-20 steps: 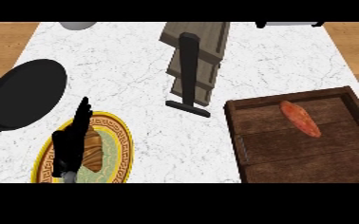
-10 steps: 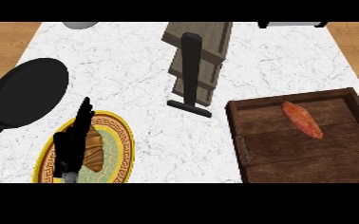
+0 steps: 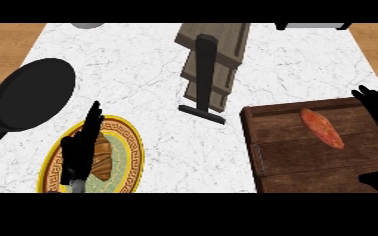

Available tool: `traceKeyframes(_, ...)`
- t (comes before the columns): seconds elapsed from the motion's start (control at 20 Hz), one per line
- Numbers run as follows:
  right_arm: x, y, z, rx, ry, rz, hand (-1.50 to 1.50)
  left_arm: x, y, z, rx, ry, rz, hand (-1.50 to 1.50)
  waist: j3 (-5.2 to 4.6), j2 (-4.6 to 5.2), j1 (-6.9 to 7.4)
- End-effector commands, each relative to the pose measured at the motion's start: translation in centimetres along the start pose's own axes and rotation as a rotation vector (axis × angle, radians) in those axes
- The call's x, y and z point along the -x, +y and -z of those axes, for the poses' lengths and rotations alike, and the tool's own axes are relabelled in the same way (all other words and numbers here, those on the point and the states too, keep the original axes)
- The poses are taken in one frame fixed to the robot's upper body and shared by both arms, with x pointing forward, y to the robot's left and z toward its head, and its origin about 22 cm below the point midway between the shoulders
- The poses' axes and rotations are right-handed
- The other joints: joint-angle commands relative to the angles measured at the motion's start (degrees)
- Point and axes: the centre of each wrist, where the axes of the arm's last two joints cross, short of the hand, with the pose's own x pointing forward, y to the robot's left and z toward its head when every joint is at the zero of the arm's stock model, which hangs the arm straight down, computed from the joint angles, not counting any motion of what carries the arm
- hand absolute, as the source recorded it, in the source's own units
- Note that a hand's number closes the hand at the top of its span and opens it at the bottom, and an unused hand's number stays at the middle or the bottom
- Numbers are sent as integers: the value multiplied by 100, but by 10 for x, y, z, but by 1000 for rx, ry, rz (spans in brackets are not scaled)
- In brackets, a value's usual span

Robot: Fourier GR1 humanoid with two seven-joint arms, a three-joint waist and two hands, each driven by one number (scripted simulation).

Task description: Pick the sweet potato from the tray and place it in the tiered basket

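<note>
One new arrival, right hand (image 3: pixel 367 98), fingers unclear, beside sweet potato (image 3: pixel 322 128); left hand (image 3: pixel 83 147) unclenched.

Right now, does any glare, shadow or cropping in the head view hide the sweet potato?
Head view: the sweet potato shows whole and evenly lit on the tray, no glare or shadow over it; the right hand is cut by the frame's right edge.

Kitchen setting: a white marble-patterned desk (image 3: pixel 148 70) with wood flooring past its edges. On it sit a black pan (image 3: pixel 33 100), a gold-rimmed plate (image 3: pixel 133 152) of food, possibly bread, a wooden tray (image 3: pixel 295 165) holding a sweet potato (image 3: pixel 322 128), and a tiered basket (image 3: pixel 214 62).
</note>
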Motion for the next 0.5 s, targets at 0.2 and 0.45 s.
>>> traceKeyframes(0.2,-14,16,22,-69,81,-88,-150,20,-13,-21,1,75,-9,0,-35,34,48)
traceKeyframes(0.45,-24,26,32,-98,41,-57,-150,20,-5,1,14,68,-10,0,-36,37,-3)
